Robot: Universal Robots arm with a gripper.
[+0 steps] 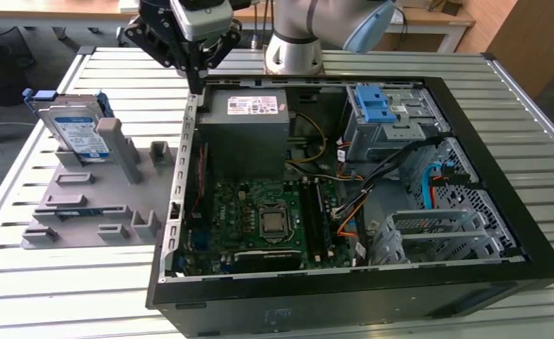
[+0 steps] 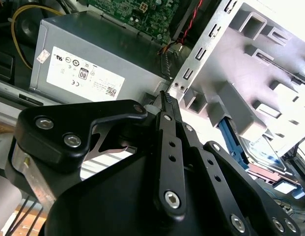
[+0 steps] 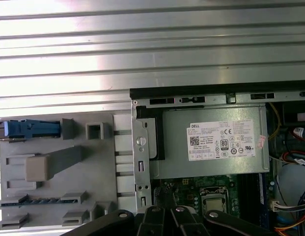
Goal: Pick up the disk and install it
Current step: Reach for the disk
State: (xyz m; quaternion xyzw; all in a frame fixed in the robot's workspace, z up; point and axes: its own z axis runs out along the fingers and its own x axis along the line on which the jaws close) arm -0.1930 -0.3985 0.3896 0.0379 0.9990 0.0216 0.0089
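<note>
The disk [image 1: 73, 128] is a silver drive with a white-and-blue label in a blue bracket. It stands on edge in the grey holder [image 1: 98, 191] at the exterior view's left, beside the open computer case [image 1: 352, 282]. My gripper [image 1: 194, 83] hangs above the case's far left corner, by the power supply [image 1: 254, 131], well apart from the disk. Its fingers are shut with nothing between them. In the first wrist view the disk [image 3: 32, 129] shows edge-on and my gripper [image 3: 165, 210] is at the picture's rim. In the second wrist view my gripper [image 2: 165, 97] points at the case edge, with the disk [image 2: 258, 147] partly behind the holder's posts.
Inside the case lie the motherboard [image 1: 263, 215], loose cables [image 1: 352, 180], a light-blue latch [image 1: 376, 106] on a metal bay, and a silver drive cage [image 1: 437, 236] at the near right. The case and holder rest on a slatted metal table [image 1: 60, 296].
</note>
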